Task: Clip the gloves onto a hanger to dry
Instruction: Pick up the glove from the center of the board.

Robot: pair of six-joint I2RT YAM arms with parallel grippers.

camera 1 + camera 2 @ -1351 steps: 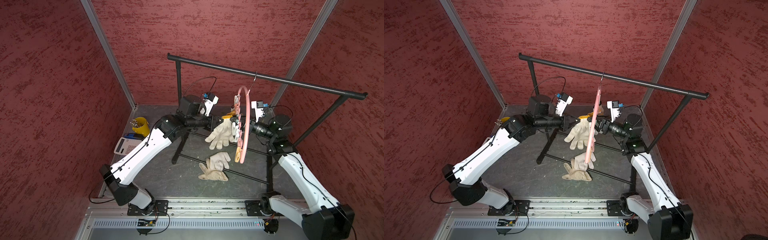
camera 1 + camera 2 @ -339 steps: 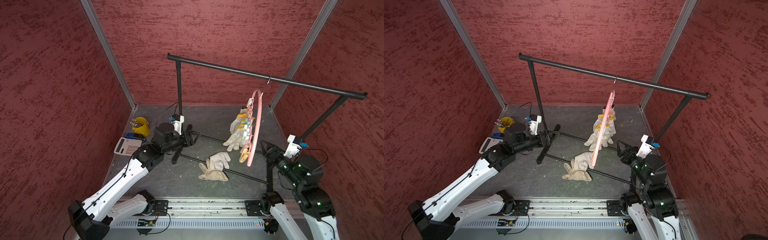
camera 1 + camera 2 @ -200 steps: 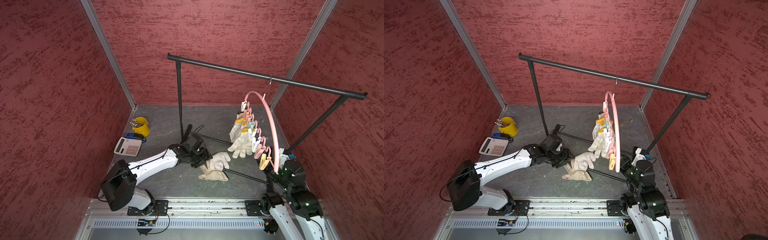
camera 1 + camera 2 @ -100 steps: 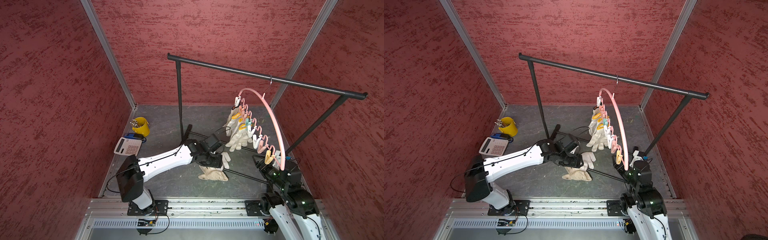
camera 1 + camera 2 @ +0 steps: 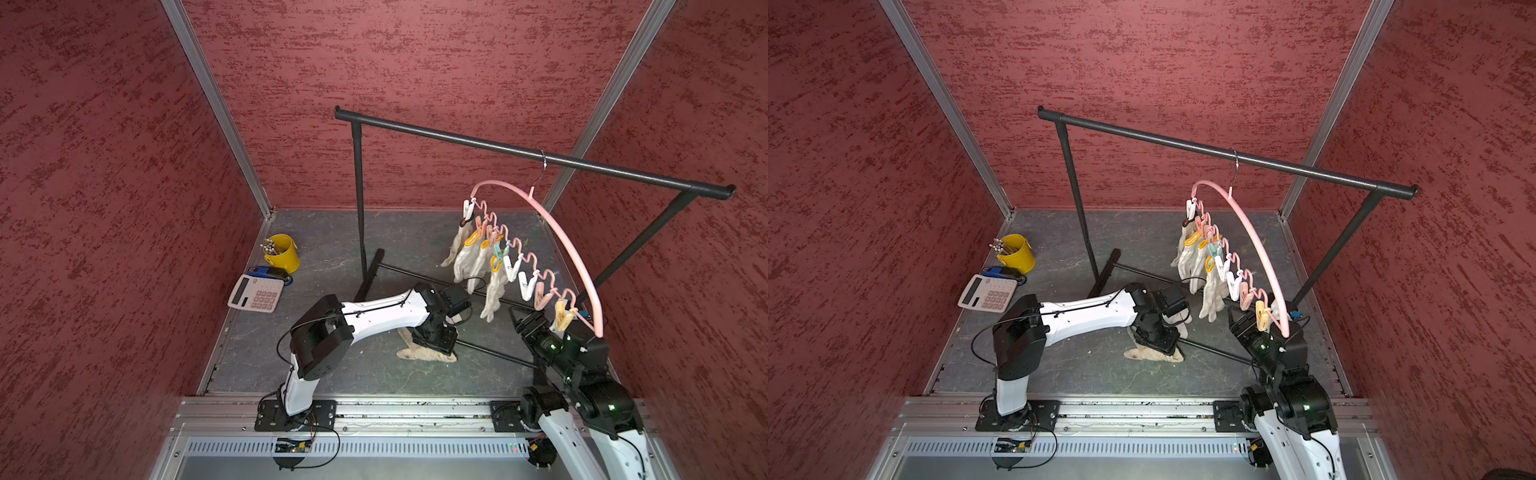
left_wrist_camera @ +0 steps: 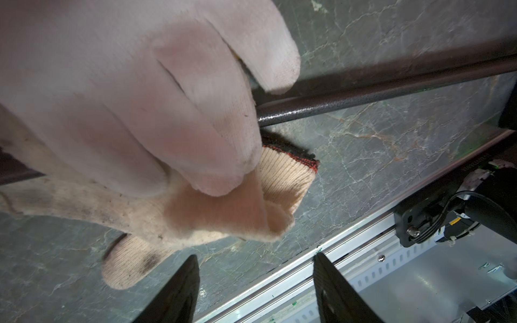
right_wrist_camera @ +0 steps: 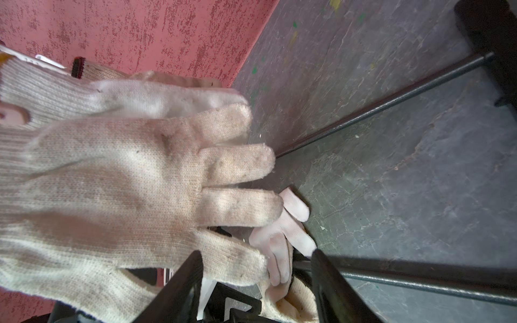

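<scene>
At lower centre, the left gripper (image 5: 436, 343) is aiming down at loose gloves (image 5: 415, 355), jaws parted, empty, for pickup.

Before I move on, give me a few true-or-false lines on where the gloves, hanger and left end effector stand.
1. The hanger hangs from the black rack. True.
2. Every glove is clipped up. False: some gloves lie on the floor.
3. The left end effector is shut on a glove. False: it is open and empty, over the gloves on the floor.
4. A calculator lies beside the yellow bucket. True.
</scene>
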